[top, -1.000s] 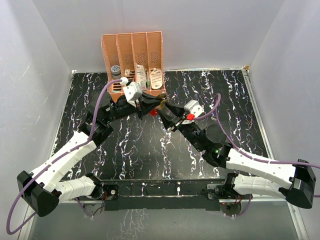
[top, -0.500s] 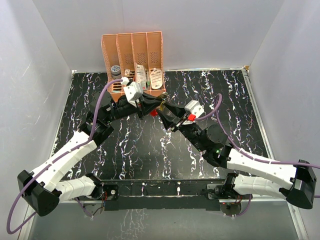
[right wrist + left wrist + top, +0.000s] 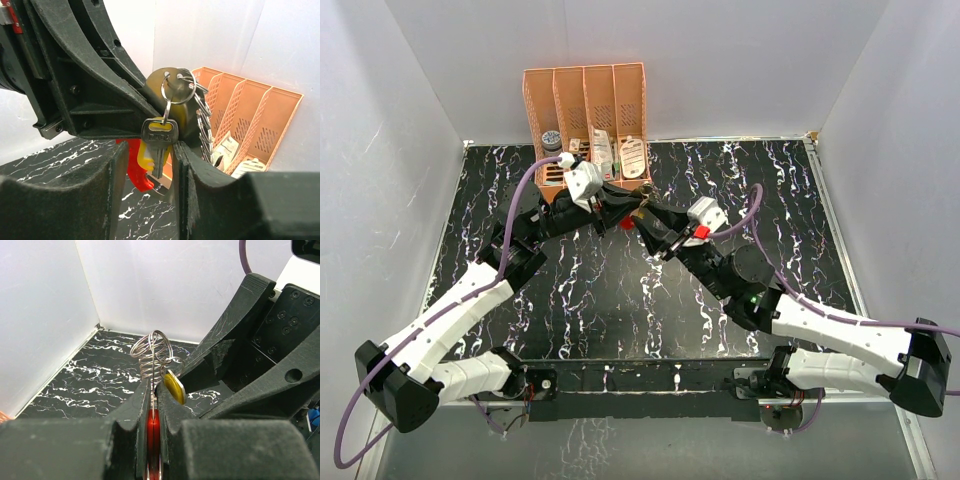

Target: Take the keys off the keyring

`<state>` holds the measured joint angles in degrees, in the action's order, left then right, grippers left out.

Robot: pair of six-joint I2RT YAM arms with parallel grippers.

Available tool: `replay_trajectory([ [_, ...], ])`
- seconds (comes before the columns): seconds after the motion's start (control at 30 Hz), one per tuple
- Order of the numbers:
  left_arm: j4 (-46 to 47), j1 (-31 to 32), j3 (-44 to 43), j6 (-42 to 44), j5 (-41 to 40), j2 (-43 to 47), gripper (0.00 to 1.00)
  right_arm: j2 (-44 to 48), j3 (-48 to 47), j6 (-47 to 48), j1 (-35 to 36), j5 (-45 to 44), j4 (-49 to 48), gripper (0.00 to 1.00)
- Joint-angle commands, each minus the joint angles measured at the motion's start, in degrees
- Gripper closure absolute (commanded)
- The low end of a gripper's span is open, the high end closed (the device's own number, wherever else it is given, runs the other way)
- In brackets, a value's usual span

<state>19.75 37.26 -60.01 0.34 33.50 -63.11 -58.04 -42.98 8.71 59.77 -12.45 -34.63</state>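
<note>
My left gripper (image 3: 623, 212) is shut on the red-and-white tag (image 3: 152, 432), held edge-on above the table. The keyring (image 3: 152, 347), a stack of thin wire loops, rises from the tag past the fingertips. A yellowish-gold key piece (image 3: 174, 386) hangs beside it. In the right wrist view a silver key (image 3: 160, 137) and a yellow one (image 3: 144, 156) dangle from the keyring (image 3: 178, 87), with the red tag (image 3: 134, 172) behind. My right gripper (image 3: 152, 152) is open, one finger on each side of the keys; only the right finger's (image 3: 186, 165) inner face is close to them.
An orange rack (image 3: 585, 90) with several slots stands at the back wall just behind both grippers, holding small items (image 3: 632, 152). White walls enclose the black marbled table (image 3: 770, 200) on three sides. The two grippers meet nose to nose (image 3: 640, 215).
My right gripper has edged a little up and left toward the left gripper, bringing its fingers around the hanging keys. The left gripper has held still, shut on the tag.
</note>
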Motion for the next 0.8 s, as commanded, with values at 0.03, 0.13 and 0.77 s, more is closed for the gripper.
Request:
replay_trajectory([
  [0.03,1.23,0.55,-0.18,-0.14,1.34,0.9,1.0,0.06,-3.77,-0.94,0.44,7.23,-3.78,0.71],
  [0.13,0.41,0.54,-0.25,0.95,0.38,1.05,1.0,1.35,-4.63,-2.24,0.43,9.54,-1.43,0.79],
  [0.77,1.02,0.56,-0.5,0.63,0.64,0.84,1.0,3.64,-5.59,-3.74,0.44,13.11,2.95,0.61],
])
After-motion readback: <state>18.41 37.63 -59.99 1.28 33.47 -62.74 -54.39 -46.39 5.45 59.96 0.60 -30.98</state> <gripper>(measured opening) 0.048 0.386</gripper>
